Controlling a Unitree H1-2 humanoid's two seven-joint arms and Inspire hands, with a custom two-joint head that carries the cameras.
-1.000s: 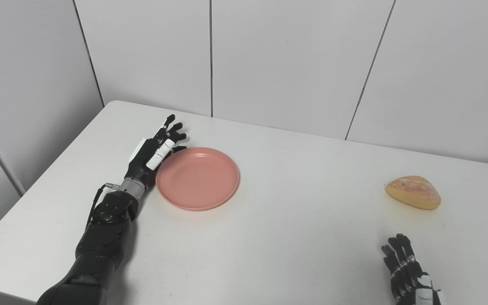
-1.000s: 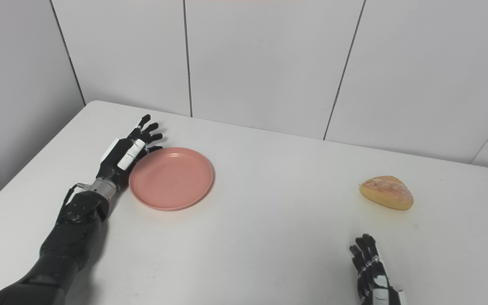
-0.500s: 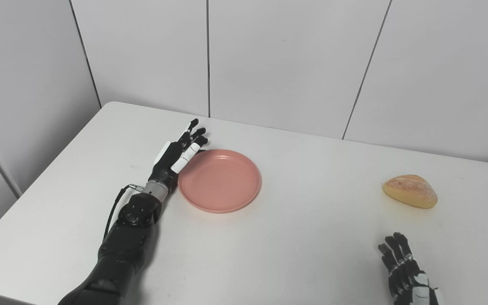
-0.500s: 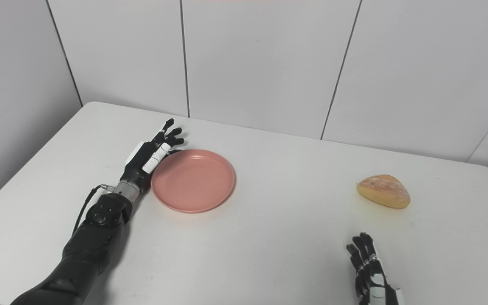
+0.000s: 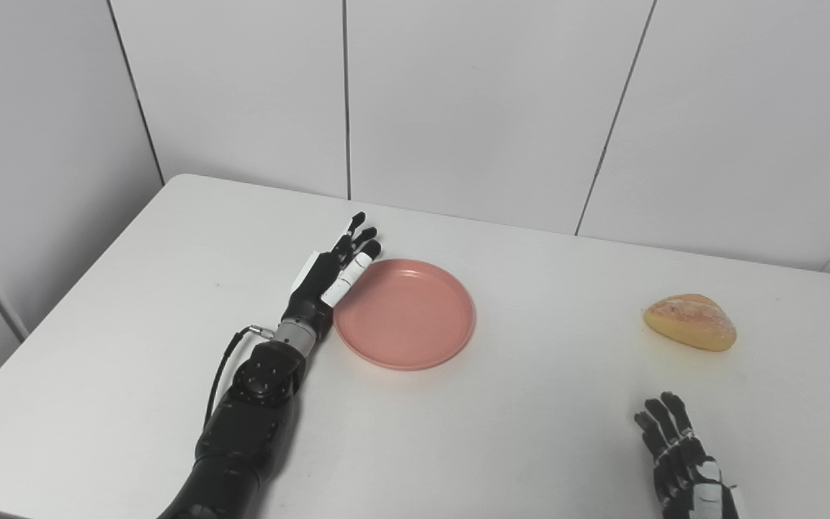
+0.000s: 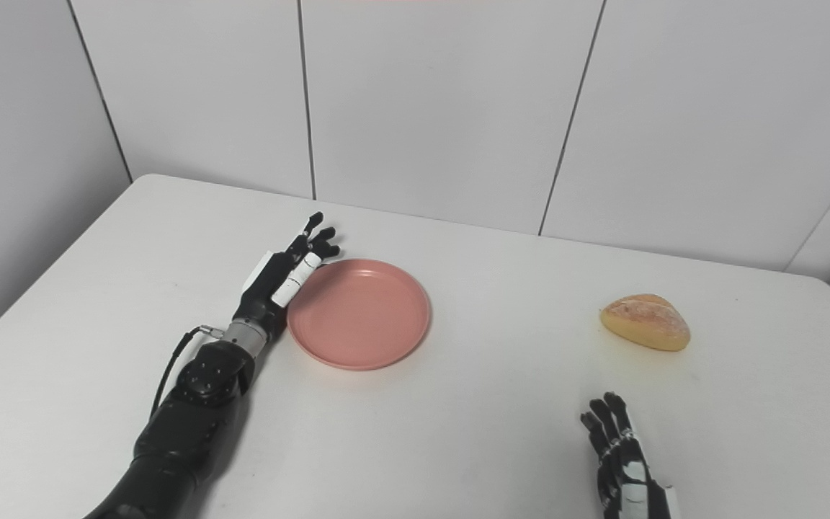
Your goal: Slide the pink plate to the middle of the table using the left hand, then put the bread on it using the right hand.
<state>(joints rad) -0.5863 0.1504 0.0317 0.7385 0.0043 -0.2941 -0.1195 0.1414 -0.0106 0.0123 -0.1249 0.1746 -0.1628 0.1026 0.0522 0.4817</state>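
The pink plate [image 5: 405, 314] lies flat on the white table [image 5: 516, 440], a little left of its middle. My left hand [image 5: 331, 272] is open, fingers stretched out, its edge pressed against the plate's left rim. A golden bread roll [image 5: 690, 322] rests on the table at the right. My right hand [image 5: 681, 458] is open near the front right edge, well short of the bread and holding nothing. In the right eye view the same plate [image 6: 359, 313], bread [image 6: 645, 322] and left hand [image 6: 290, 272] appear.
White panelled walls close the table at the back and on the left. The table's rounded back-left corner [image 5: 184, 180] lies behind the left hand.
My left hand has pushed the pink plate to the right across the table, closer to the middle. The view has shifted slightly. The bread and right hand have stayed where they were.
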